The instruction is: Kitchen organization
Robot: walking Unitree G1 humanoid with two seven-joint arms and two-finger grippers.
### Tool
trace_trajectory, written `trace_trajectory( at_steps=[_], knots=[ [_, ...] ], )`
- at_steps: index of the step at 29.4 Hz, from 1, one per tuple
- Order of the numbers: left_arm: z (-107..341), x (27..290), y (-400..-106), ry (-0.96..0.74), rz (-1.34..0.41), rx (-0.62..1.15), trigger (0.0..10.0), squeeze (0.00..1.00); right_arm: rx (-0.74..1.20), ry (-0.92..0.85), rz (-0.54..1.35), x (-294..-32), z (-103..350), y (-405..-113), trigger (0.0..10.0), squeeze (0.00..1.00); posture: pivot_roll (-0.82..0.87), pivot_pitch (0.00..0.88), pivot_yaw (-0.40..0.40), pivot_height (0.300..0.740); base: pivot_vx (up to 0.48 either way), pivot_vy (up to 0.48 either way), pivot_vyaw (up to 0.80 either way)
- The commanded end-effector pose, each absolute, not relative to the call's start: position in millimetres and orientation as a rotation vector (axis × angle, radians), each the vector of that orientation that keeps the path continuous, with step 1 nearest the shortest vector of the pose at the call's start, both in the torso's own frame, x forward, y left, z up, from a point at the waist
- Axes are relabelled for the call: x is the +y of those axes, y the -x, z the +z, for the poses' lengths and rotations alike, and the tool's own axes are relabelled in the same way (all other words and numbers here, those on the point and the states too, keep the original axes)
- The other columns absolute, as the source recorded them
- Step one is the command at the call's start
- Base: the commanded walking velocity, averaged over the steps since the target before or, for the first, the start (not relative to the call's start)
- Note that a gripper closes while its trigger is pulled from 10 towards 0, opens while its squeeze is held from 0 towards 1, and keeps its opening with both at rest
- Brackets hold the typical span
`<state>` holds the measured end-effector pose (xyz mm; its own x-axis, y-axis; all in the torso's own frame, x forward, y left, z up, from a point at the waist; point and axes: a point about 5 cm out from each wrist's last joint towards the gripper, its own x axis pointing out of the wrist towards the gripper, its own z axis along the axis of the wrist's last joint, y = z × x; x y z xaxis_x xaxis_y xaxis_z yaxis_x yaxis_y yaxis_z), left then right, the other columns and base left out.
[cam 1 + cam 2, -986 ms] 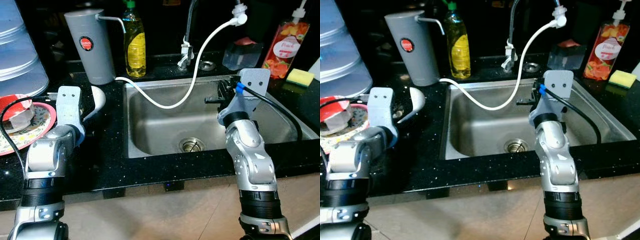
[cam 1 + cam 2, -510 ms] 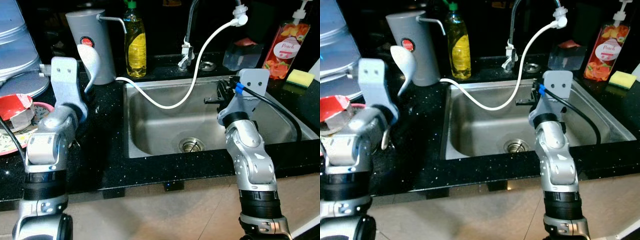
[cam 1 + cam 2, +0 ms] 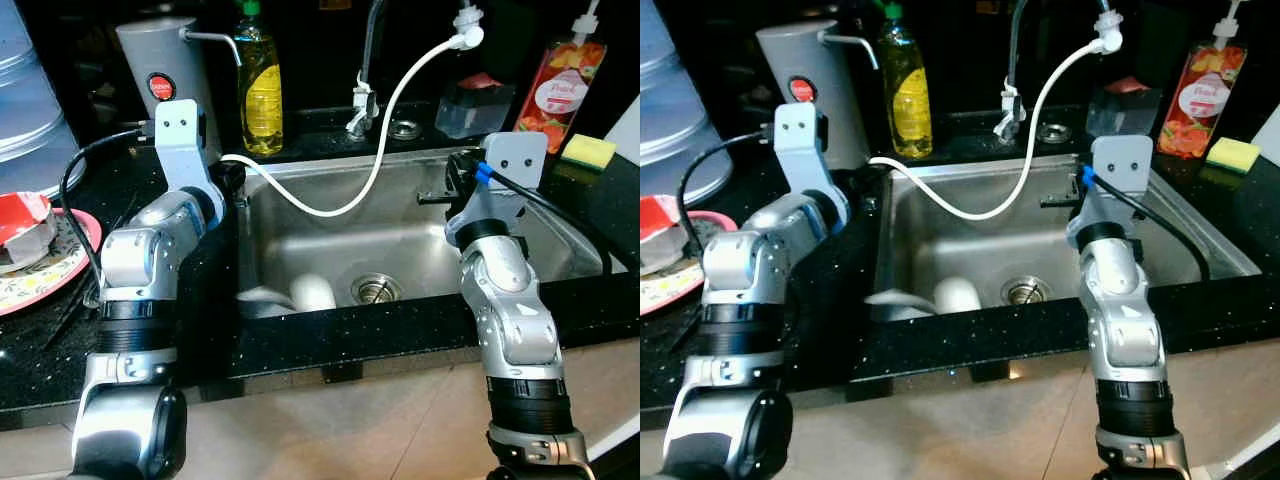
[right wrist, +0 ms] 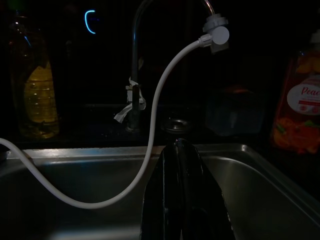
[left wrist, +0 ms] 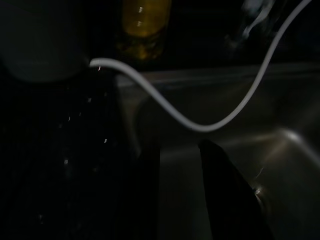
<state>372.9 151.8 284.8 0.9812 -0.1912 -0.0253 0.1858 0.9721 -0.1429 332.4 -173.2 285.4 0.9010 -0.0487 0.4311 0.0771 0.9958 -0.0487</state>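
A white ladle (image 3: 300, 293) is lying in the sink (image 3: 420, 245) beside the drain. The left gripper (image 5: 177, 150) is hanging over the sink's left rim, fingers spread, holding nothing. The right wrist view is showing the right gripper (image 4: 181, 150) pressed together above the basin.

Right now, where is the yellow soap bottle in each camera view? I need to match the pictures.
Left eye view: yellow soap bottle on the counter behind the sink, beside the grey dispenser.
Right eye view: same spot.
Left wrist view: blurred, beyond the sink's rim.
Right wrist view: dim, behind the sink's back rim.
Shared landmark: the white hose looping over the sink.
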Motion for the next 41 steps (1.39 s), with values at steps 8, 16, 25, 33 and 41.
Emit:
trace_trajectory(
  at_steps=[8, 16, 25, 33, 41],
  knots=[
    [284, 174, -368, -0.136, -0.017, -0.078, 10.0, 0.0, -0.459, 0.059, -0.053, -171, 287, -331, 10.0, 0.0, -0.1, 0.089, 0.034, 0.74, 0.0, 0.0, 0.0],
    [277, 196, -358, -0.188, 0.064, 0.0, 10.0, 0.0, -0.452, 0.054, -0.039, -167, 284, -332, 10.0, 0.0, -0.09, 0.095, 0.033, 0.74, 0.0, 0.0, 0.0],
    [276, 209, -351, -0.211, 0.103, 0.019, 10.0, 1.0, -0.443, 0.05, -0.031, -165, 282, -333, 10.0, 0.0, -0.08, 0.097, 0.029, 0.74, 0.0, 0.0, 0.0],
    [274, 220, -346, -0.116, 0.132, 0.098, 10.0, 0.28, -0.44, 0.048, -0.028, -165, 281, -333, 10.0, 0.0, -0.07, 0.095, 0.03, 0.74, 0.0, 0.0, 0.0],
    [267, 235, -344, -0.037, 0.158, 0.201, 10.0, 0.0, -0.436, 0.046, -0.028, -165, 280, -333, 10.0, 0.0, -0.07, 0.097, 0.033, 0.74, 0.0, 0.0, 0.0]
  ],
)
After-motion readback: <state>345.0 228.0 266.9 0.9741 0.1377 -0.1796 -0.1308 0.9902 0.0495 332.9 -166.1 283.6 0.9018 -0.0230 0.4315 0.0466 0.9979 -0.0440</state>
